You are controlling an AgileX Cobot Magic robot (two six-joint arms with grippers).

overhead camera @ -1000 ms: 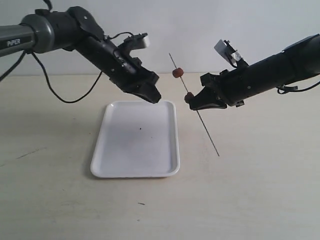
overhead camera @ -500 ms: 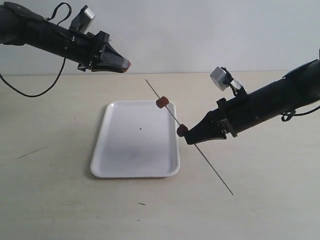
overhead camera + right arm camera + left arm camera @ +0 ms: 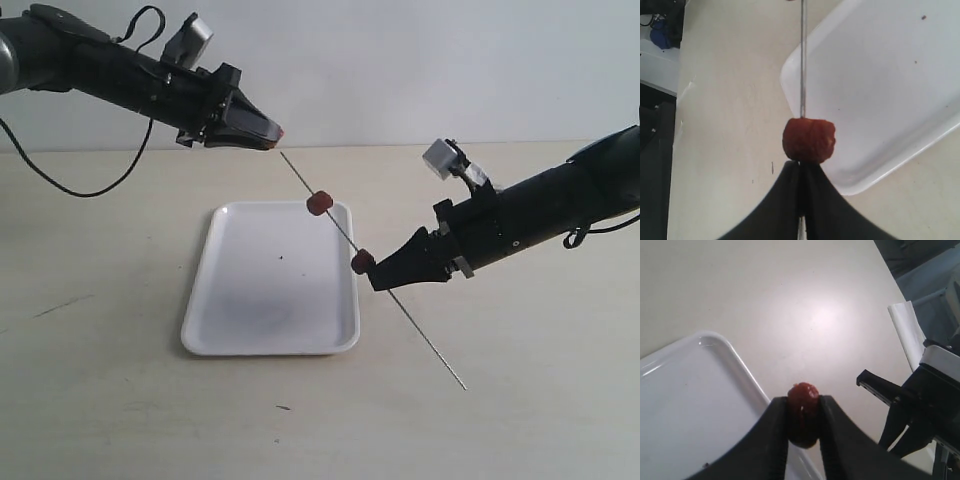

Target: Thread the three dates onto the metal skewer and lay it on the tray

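Pinching a wrinkled, roundish red-brown third date (image 3: 803, 415) between partly closed black fingers, left hand (image 3: 268, 133) is hovering near the thin grey metal skewer (image 3: 425, 340) at its upper tip | right hand (image 3: 380, 277) is clamping fully closed on the slanted skewer, lower threaded date (image 3: 362, 262) touching its fingertips | upper threaded date (image 3: 318, 203) is hanging above the smooth white round-cornered tray (image 3: 268, 343) lying on the pale desk (image 3: 520, 400)

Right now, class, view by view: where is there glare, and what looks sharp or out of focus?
Left wrist view: a glare patch on the table beyond the held date, which is in focus. Right wrist view: the threaded date sharp, the tray bright. Exterior view: even light, the skewer thin but clear.
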